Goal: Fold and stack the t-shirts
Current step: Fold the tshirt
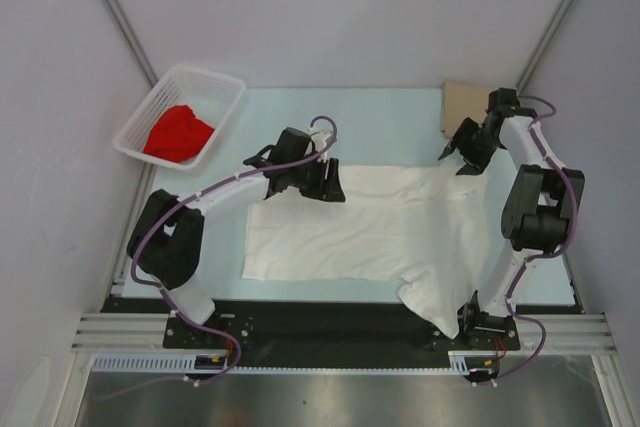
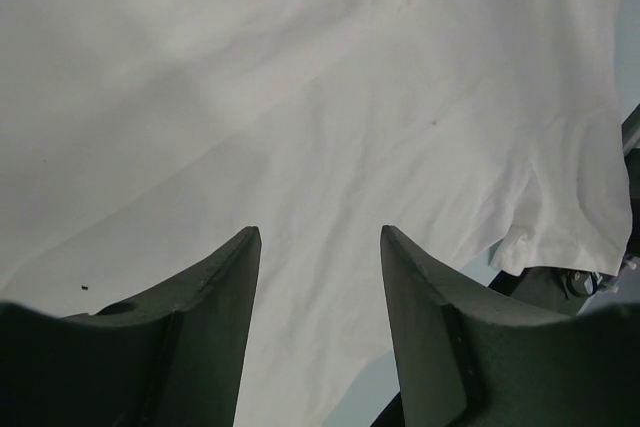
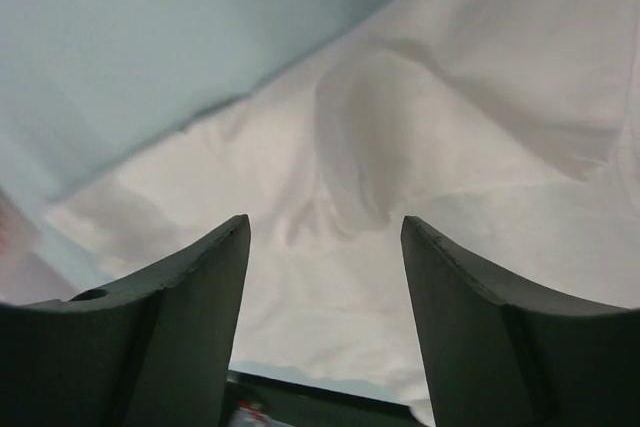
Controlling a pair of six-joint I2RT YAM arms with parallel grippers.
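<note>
A white t-shirt (image 1: 360, 227) lies spread across the middle of the table, one corner hanging over the near edge by the right arm's base. My left gripper (image 1: 328, 185) hovers at its far left edge, open, with only cloth (image 2: 330, 127) below the fingers. My right gripper (image 1: 452, 152) stands open above the shirt's far right corner, where the cloth (image 3: 380, 147) is rumpled. A red t-shirt (image 1: 178, 134) is bunched in the white basket (image 1: 226, 97). A tan t-shirt (image 1: 462, 104) lies folded flat at the back right, partly behind the right arm.
The basket stands at the back left corner against the left wall. Grey walls close in both sides and the back. A black rail (image 1: 330, 319) runs along the table's near edge between the arm bases.
</note>
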